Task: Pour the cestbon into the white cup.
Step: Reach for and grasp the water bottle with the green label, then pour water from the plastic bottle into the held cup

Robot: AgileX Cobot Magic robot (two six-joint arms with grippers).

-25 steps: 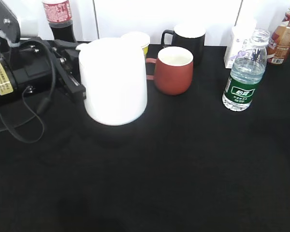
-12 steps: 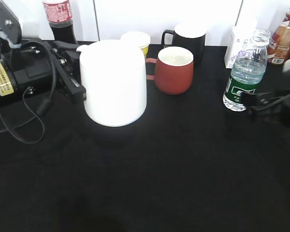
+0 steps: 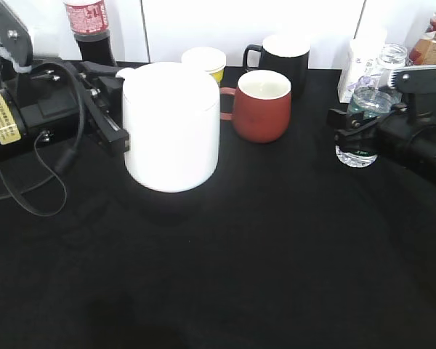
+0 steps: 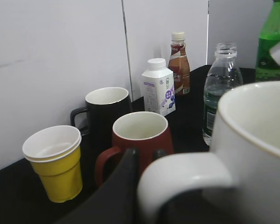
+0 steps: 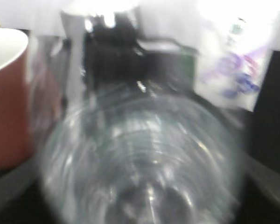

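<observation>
The white cup (image 3: 173, 127) is held up left of centre above the black table. My left gripper (image 3: 112, 109) is shut on its loop handle; the left wrist view shows the cup (image 4: 256, 140) with the fingers (image 4: 145, 155) at the handle. The cestbon (image 3: 384, 69), uncapped, stands at the right. It also shows in the left wrist view (image 4: 219, 93). My right gripper (image 3: 356, 127) is at the bottle's middle, covering the green label. The bottle fills the blurred right wrist view (image 5: 144, 158), and the jaws are hidden there.
A red-brown mug (image 3: 261, 105), a black mug (image 3: 283, 58) and a yellow cup (image 3: 205, 62) stand behind the white cup. A cola bottle (image 3: 89, 29) is at the back left. A milk carton (image 3: 360, 62) and a brown drink bottle (image 3: 432, 43) stand behind the cestbon.
My right arm has come in from the right edge and reached the cestbon, now covering its label. The white cup has shifted slightly in my left gripper.
</observation>
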